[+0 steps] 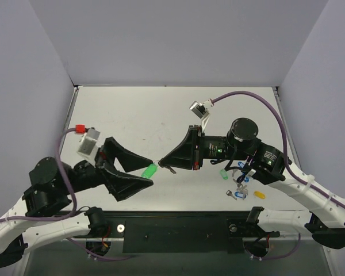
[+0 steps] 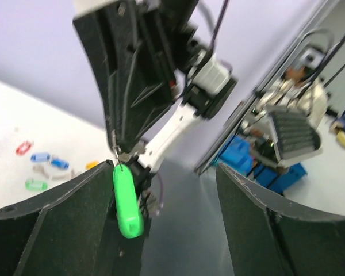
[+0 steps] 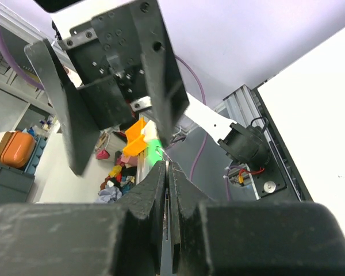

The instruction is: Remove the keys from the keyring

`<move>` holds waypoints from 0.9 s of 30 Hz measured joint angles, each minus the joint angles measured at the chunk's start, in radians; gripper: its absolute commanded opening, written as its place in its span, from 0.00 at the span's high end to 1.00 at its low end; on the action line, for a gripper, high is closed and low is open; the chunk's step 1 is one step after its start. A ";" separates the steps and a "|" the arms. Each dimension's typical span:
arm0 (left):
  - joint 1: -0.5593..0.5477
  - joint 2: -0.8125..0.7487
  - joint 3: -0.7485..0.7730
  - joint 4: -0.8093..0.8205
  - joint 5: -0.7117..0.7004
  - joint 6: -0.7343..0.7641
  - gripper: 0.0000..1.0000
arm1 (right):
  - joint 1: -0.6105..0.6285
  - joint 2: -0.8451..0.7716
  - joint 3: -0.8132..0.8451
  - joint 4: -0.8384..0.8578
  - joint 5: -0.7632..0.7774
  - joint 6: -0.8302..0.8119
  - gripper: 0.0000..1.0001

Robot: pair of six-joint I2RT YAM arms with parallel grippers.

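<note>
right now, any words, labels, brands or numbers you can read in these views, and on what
None can be read.
The green key head is blank on the side shown.
The loose coloured tags are too small to show any writing.
Background clutter in the wrist views is too blurred to read.

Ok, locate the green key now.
The green key hangs left of centre in the top view, at the tip of the right gripper's shut fingers, between the left gripper's open fingers.

Robotics lab cell. My white tabletop [image 1: 132, 109] is boxed in by plain grey panels [image 1: 178, 40]; past its edge I see aluminium framing [image 3: 241, 106], blue storage crates [image 2: 241, 155], an orange case [image 3: 17, 149] and shelf clutter [image 3: 118, 172].
</note>
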 measured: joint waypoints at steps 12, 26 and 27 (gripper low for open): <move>0.000 -0.116 -0.213 0.361 -0.102 -0.113 0.35 | 0.019 -0.002 -0.014 0.117 0.026 0.035 1.00; 0.000 -0.113 -0.237 0.472 -0.158 -0.135 0.44 | 0.026 -0.030 -0.024 0.150 0.037 0.052 1.00; 0.000 -0.113 -0.237 0.475 -0.161 -0.136 0.45 | 0.027 -0.031 -0.025 0.150 0.037 0.052 1.00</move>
